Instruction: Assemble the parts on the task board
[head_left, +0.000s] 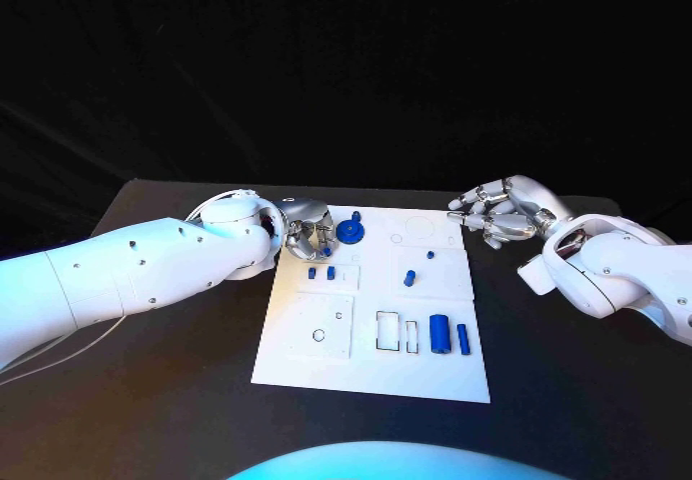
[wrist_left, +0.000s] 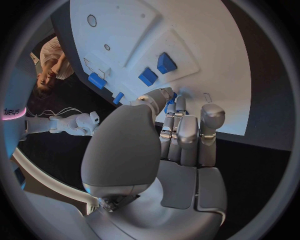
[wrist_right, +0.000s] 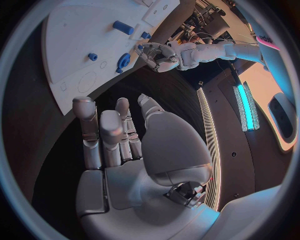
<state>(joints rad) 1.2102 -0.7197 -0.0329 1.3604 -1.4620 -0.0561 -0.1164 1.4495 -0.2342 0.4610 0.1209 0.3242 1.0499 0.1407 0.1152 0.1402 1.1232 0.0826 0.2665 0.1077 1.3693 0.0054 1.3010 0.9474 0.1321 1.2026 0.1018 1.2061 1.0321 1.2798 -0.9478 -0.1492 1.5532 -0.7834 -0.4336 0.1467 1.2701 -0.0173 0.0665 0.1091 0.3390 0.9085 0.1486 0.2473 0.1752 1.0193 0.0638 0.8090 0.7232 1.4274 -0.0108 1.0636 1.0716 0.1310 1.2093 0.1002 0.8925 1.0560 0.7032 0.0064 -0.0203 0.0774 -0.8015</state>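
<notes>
Table: black, matte top (head_left: 173, 400) | Backdrop: black cloth (head_left: 346, 90) hanging behind the far edge, faint folds | Room light: a bright cyan strip (wrist_right: 245, 107) on a pale surface, seen from the right wrist | Floor: cannot tell

The left hand (head_left: 306, 232) covers the board's (head_left: 368, 375) far left corner, so whether its fingers touch the blue ring (head_left: 351, 234) cannot be told. In the left wrist view the fingers (wrist_left: 187, 132) hide a blue piece (wrist_left: 170, 106) almost wholly; its shape is unclear.
</notes>
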